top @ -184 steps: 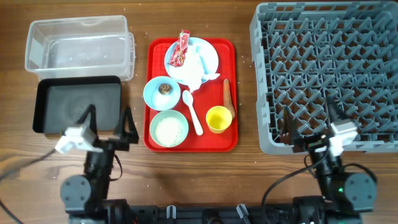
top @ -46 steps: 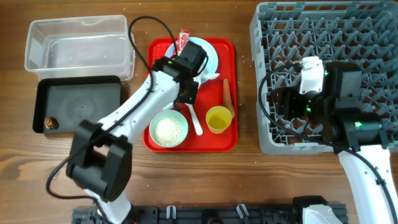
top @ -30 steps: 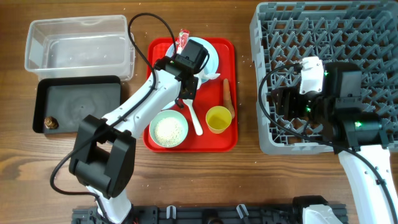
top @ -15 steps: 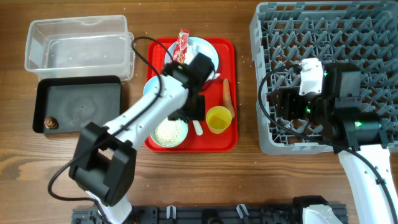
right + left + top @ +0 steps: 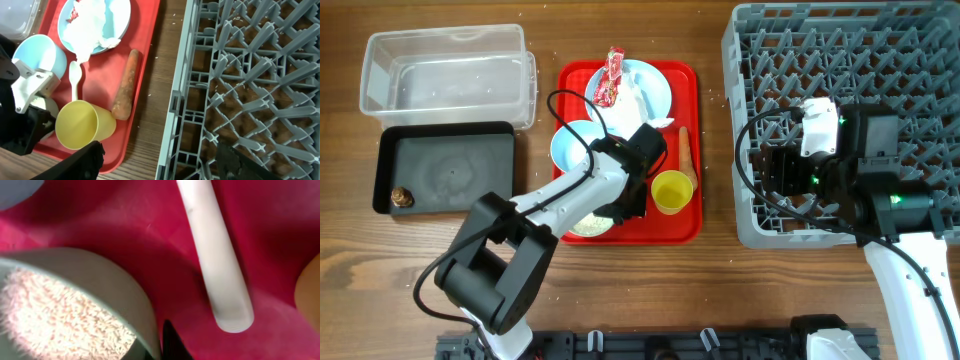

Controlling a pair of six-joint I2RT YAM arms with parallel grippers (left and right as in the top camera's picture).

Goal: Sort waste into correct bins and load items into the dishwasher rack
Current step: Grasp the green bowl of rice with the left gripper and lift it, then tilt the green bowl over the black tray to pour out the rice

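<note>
My left gripper is shut on the right rim of the mint bowl of white rice on the red tray. One dark finger shows outside the rim. The white spoon lies just right of it, then the yellow cup and the orange stick. The empty blue bowl sits behind. The red wrapper and white napkin lie on the blue plate. My right gripper hangs open over the left edge of the grey rack.
The clear tub stands at the back left. In front of it is the black tray, with a small brown lump in its left corner. A strip of bare wood separates the red tray from the rack.
My left gripper came down to the rice bowl and shut on the bowl's rim. The right arm came lower and its gripper closed partway.
</note>
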